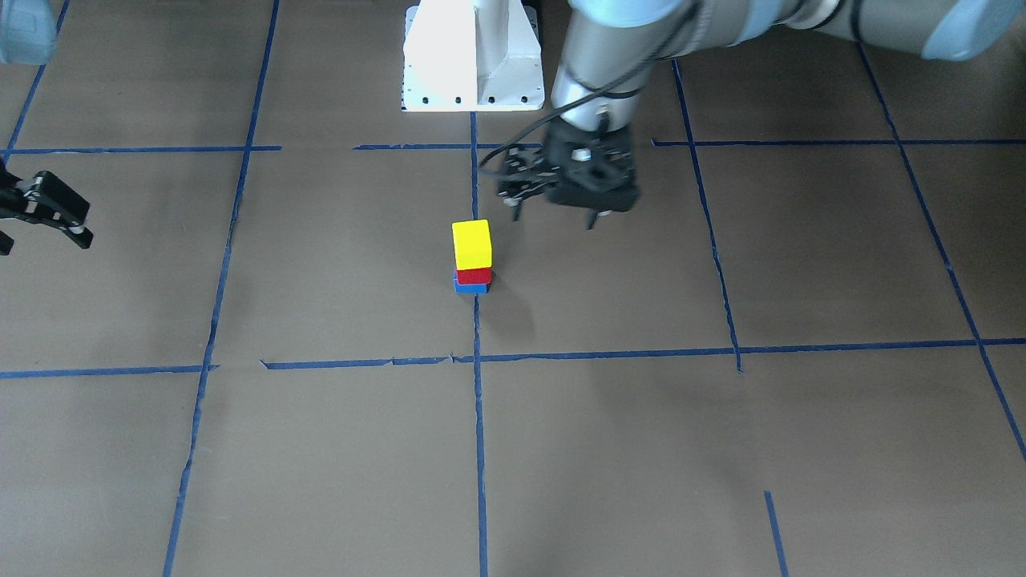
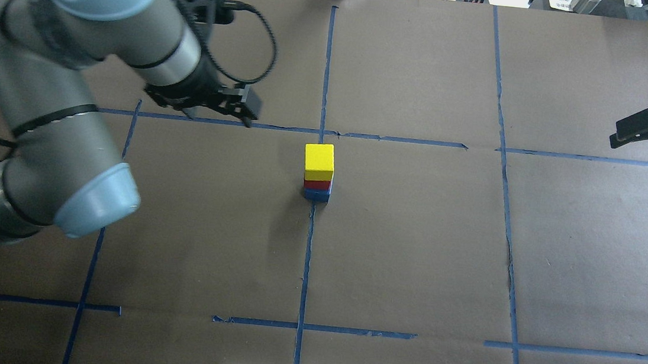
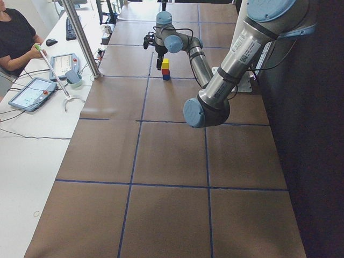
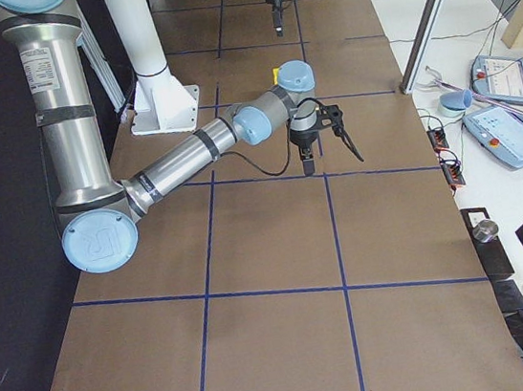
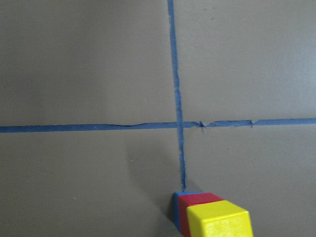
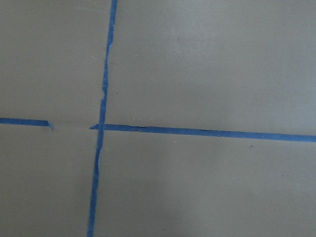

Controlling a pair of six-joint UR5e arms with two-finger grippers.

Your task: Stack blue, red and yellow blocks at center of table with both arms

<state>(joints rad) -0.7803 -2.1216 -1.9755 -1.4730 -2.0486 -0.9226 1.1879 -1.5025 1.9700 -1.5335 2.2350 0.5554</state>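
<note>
- Standing at the centre of the table (image 2: 413,244), on a blue tape line (image 2: 306,263), the stack (image 1: 472,258) is showing the yellow block (image 2: 319,161) on top of the red block (image 2: 317,184), which is sitting on the blue block (image 2: 317,194). From above and from the front, only thin strips of red and blue are peeking out below the yellow.
- The left gripper (image 2: 217,117) is hovering to the robot's left of the stack, apart from it, with its fingers spread and nothing between them.
- The right gripper (image 2: 620,133) is hanging well apart from the stack, between it and the table's right end. Its fingers are looking spread and empty, though the edge of the front-facing view is cutting part of it off.
- The left wrist view is catching all three blocks, with its bottom edge cropping the yellow one.
- The right wrist view is showing just brown paper (image 6: 197,59) and crossing tape.
- From the right-end camera, the right arm (image 4: 189,157) is covering most of the stack, and only a sliver of yellow is showing behind it.
</note>
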